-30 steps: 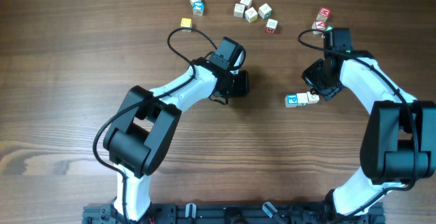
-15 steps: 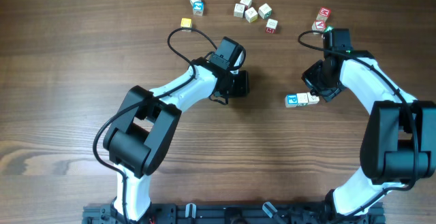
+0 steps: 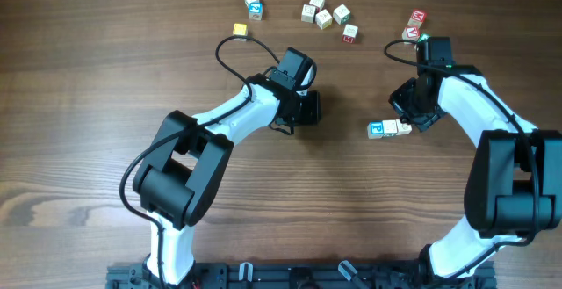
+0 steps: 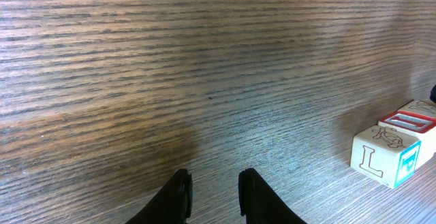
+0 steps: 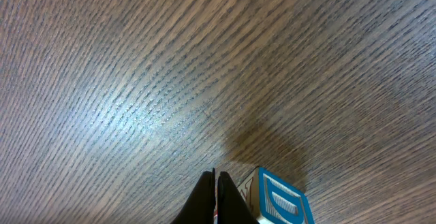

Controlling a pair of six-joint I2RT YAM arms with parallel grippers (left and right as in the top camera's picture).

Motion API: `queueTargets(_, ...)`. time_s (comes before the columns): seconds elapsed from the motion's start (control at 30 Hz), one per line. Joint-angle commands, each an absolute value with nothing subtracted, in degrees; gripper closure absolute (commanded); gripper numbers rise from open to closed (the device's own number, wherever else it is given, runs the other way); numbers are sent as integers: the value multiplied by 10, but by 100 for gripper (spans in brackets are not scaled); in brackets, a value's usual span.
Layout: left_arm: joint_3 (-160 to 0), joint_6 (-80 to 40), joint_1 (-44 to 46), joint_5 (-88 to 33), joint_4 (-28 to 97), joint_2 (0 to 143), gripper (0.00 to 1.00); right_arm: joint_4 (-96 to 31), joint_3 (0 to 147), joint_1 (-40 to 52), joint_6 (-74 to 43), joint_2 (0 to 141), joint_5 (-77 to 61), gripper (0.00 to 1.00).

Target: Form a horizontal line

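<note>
Nothing's moved; the three-cube line (image 3: 389, 128) stays stalled. My right end effector (image 5: 215, 180) is pinched together, empty; my left end effector (image 4: 213, 183) is slightly parted, empty.

horizontal line (image 4: 383, 153) cut at right edge; scattered cubes (image 3: 324, 18) lettering unreadable.

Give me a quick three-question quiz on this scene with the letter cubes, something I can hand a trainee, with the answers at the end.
1. True or false: the right gripper is clamped on a cube.
2. Multiple choice: the row of cubes is A) lying flat beside that gripper, B) stacked in a tower, C) held in the air.
3. Fill in: in the left wrist view, the end cube of the row shows the letter ___ on its cream face.

Key: 1 false, its fingers are shut on nothing. 2 A. 3 L.
</note>
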State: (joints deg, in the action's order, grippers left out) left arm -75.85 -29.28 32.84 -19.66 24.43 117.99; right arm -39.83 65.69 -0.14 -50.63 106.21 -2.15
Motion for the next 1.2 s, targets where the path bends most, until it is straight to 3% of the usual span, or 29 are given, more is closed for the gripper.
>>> queueTargets(0.0,-760,-290,323,-208,246,1183,73,-399,651,1,-498,1076,-27,96)
queueTargets(0.63,-760,-291,320,-219,246,1183,72,-365,651,1,-510,1076,-33,96)
queueTargets(0.77,-760,-293,320,-219,245,1183,76,-337,651,2,-417,1076,-100,96)
queueTargets(1.17,-760,-292,320,-219,243,1183,74,-357,651,2,-418,1076,-100,96)
